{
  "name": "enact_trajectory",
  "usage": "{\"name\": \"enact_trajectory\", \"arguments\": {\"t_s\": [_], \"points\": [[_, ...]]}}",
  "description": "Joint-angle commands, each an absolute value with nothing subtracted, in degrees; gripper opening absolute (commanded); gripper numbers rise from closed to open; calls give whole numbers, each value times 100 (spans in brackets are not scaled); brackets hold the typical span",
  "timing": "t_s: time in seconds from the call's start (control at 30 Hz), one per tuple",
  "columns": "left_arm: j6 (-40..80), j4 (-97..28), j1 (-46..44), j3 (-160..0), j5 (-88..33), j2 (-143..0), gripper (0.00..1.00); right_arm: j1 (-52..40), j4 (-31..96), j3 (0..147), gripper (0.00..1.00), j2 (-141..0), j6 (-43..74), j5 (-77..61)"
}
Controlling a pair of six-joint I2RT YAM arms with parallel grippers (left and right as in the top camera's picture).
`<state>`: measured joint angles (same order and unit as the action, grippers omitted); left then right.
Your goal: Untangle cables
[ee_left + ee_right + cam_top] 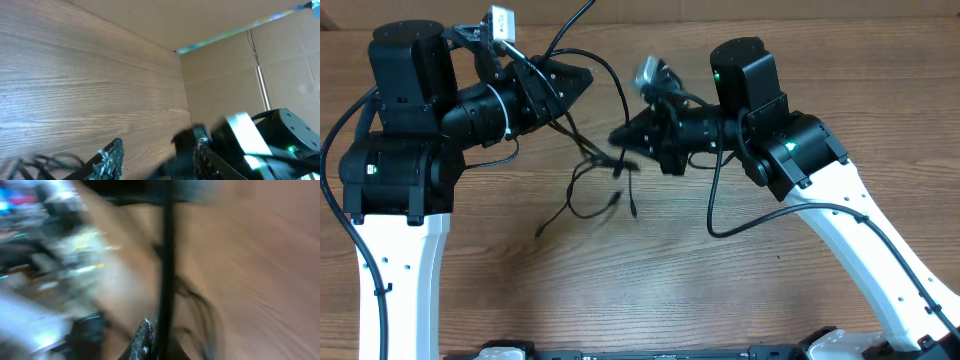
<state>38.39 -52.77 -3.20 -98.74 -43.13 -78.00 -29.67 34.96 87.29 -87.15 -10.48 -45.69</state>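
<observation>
Cables (592, 162) hang from the left claw between the two arms. The tangle's long axis slants from the left claw (582, 80) down toward the near right, and the loose plug ends point at the front edge. The right claw (620, 137) is closed just beside the tangle. The left claw is partly open.

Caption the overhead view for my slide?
Holding tangled cables above the wood table, the left tool faces the shut right tool.
</observation>
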Motion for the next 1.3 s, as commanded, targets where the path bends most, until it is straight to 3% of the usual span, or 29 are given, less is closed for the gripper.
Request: {"name": "enact_trajectory", "arguments": {"t_s": [0.0, 0.2, 0.3, 0.43, 0.47, 0.5, 0.53, 0.67, 0.77, 0.87, 0.97, 1.1, 1.27], "points": [[3723, -5286, -340, -10033, -4348, -7749, 44, -2851, 3518, 8737, 4, -8632, -377, -1192], [3723, -5288, -340, -10033, -4278, -7752, 44, -2694, 3710, 8737, 4, -8632, 1131, 2991], [3726, -5286, -340, -10033, -4281, -7752, 44, -2674, 3721, 8737, 4, -8632, 1374, 3951], [3726, -5284, -340, -10033, -4285, -7752, 45, -2641, 3710, 8737, 4, -8632, 1376, 4257], [3726, -5286, -340, -10033, -4287, -7752, 44, -2622, 3688, 8737, 24, -8632, 1376, 4226], [3728, -5286, -340, -10033, -4292, -7752, 44, -2611, 3673, 8737, 82, -8632, 1374, 4038], [3728, -5286, -340, -10033, -4300, -7752, 45, -2611, 3701, 8737, 100, -8632, 1372, 3778], [3728, -5286, -340, -10033, -4305, -7752, 45, -2613, 4195, 8739, 100, -8632, 1302, 2150], [3728, -5286, -340, -10033, -4303, -7752, 45, -2613, 4508, 8739, 100, -8632, 561, 239], [3728, -5269, -340, -10033, -4303, -7752, 45, -2613, 4657, 8739, 88, -8632, -458, -2021], [3728, -5264, -340, -10033, -4303, -7752, 45, -2620, 4766, 8739, 87, -8632, -851, -3719], [3728, -5264, -340, -10033, -4300, -7752, 44, -2703, 5170, 8739, 85, -8632, -1339, -4829], [3728, -5210, -340, -10033, -4283, -7752, 44, -2989, 5793, 8739, 80, -8632, -1839, -4919]]}}
